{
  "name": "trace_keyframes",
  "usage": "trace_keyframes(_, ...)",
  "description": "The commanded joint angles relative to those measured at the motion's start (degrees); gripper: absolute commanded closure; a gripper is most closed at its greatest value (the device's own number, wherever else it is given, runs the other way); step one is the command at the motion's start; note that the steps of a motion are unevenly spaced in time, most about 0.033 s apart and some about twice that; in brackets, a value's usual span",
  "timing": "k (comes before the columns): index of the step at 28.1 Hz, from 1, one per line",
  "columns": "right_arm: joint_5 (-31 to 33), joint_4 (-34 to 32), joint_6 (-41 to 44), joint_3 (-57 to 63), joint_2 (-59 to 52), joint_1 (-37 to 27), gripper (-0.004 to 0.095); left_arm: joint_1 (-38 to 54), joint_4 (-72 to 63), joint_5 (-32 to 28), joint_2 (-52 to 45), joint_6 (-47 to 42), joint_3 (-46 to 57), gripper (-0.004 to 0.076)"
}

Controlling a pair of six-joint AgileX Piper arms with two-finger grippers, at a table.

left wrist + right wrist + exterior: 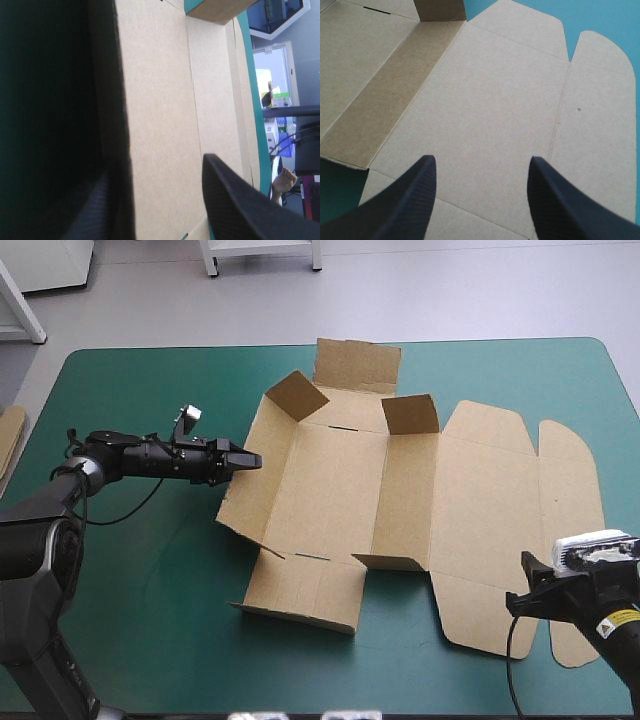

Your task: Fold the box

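Teal-green cover [150, 620] is spanned by a cut brown board box [330, 490]. Both left gripper [252, 460] and right gripper [481, 159] are spread; the straddled wall [258, 495] could be buckled by crooked pinching.

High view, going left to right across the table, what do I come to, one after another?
Left gripper → box, its flat lid farthest right. The right gripper overlaps the lid, so it has no clear place.
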Motion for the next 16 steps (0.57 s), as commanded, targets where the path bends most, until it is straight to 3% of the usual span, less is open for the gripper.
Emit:
trace_keyframes(1, -3.5, -0.1, -0.3, -2.1, 0.7, 0.1, 0.0399, -1.9, -0.6, 2.9, -3.0, -1.4, -1.2, 0.0357)
trace_keyframes(7, -3.5, -0.1, -0.3, -2.1, 0.7, 0.1, 0.0399, -3.0, 2.9, 1.2, -3.1, -4.0, -1.2, 0.0367)
trace_keyframes(16, -3.5, -0.1, -0.3, -2.1, 0.7, 0.1, 0.0399, -3.0, 7.5, -3.8, -3.3, -6.1, -1.2, 0.0605)
